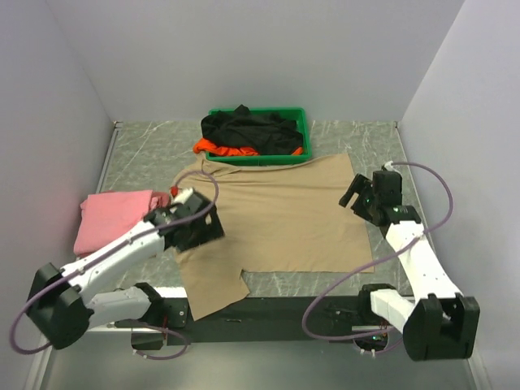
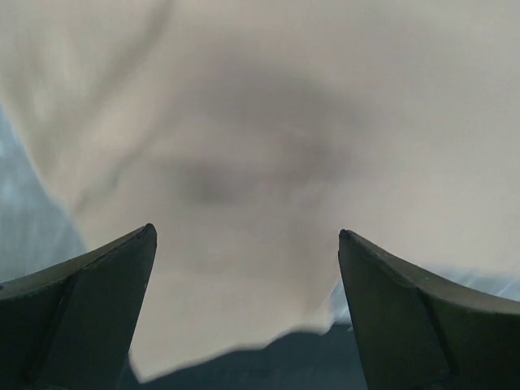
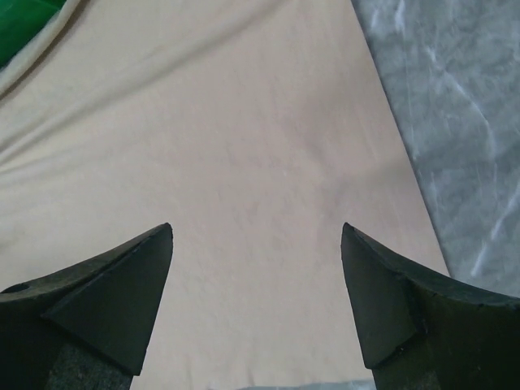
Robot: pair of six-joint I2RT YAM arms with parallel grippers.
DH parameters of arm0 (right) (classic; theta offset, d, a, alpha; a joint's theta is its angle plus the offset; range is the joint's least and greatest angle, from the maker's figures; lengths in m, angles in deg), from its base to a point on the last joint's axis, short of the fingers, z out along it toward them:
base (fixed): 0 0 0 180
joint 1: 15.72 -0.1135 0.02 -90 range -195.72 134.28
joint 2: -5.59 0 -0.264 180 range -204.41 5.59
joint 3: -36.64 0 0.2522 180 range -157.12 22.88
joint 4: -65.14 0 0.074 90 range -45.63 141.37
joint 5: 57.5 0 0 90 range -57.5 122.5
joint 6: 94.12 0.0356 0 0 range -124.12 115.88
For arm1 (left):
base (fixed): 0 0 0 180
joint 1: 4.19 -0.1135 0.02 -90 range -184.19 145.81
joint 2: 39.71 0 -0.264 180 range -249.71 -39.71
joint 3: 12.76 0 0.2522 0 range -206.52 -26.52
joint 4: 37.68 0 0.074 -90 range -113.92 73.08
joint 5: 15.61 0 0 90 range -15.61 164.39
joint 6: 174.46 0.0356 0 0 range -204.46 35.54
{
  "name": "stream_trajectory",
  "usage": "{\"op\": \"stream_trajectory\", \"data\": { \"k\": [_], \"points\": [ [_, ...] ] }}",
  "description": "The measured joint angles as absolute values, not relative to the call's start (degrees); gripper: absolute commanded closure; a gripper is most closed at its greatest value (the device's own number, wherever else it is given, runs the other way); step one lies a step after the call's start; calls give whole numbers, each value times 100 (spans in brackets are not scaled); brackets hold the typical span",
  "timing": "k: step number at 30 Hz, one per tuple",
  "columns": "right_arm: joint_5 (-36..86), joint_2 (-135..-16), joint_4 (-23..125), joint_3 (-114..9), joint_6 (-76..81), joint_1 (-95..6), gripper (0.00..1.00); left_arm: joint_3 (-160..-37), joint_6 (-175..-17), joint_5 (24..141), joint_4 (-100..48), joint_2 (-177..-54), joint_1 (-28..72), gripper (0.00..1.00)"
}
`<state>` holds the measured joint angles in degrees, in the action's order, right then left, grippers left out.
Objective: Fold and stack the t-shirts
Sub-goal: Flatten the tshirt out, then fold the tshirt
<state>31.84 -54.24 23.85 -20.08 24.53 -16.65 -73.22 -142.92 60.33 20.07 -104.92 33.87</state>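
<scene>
The large beige t-shirt (image 1: 280, 219) lies spread flat across the middle of the table, one sleeve hanging over the near edge. It fills the left wrist view (image 2: 268, 146) and the right wrist view (image 3: 227, 162). The folded pink t-shirt (image 1: 114, 218) lies at the left. The black t-shirt (image 1: 248, 130) and the orange t-shirt (image 1: 223, 149) are heaped in the green tray (image 1: 302, 122). My left gripper (image 1: 203, 230) hovers open over the beige shirt's left side (image 2: 246, 234). My right gripper (image 1: 355, 197) hovers open over its right edge (image 3: 256, 231). Both are empty.
The green tray stands at the back centre, the beige shirt's side touching its front. White walls close in the table on the left, back and right. Grey marble tabletop (image 1: 382, 138) shows at the back right, and a black strip (image 1: 276, 307) runs along the near edge.
</scene>
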Motion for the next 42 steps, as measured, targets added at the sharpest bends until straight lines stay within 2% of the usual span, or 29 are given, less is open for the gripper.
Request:
{"op": "stream_trajectory", "data": {
  "k": [7,11,18,23,26,27,29,30,32,42],
  "points": [
    [3429,-4858,2352,-1871,2573,-1659,9,-6487,-15491,6599,3053,-9303,5542,11],
    [3501,-4852,2459,-1667,2721,-1580,9,-6085,-16055,7016,3163,-9064,6386,19],
    [3203,-4852,2492,-1302,2877,-1119,9,-5871,-16313,7368,3158,-10103,6843,30],
    [2954,-4712,2415,-1014,3110,-889,2,-5891,-16302,7340,3167,-10752,6871,42],
    [2937,-4447,2135,-817,3320,-701,0,-5947,-16274,7366,3084,-10968,6875,52],
    [2939,-4308,2030,-745,3414,-644,0,-5956,-16256,7377,3056,-10999,6878,66],
    [2930,-3971,1849,-596,3572,-566,0,-5991,-16230,7396,2981,-11067,6878,78],
    [2926,-3748,1711,-509,3668,-520,0,-6013,-16211,7392,2992,-11104,6875,89],
    [2928,-3431,1473,-400,3827,-457,0,-6039,-16200,7342,3053,-11132,6878,98],
    [2513,-2638,570,-13,4557,-419,5,-6133,-16187,6889,3434,-10863,6860,99]
  ]
}}
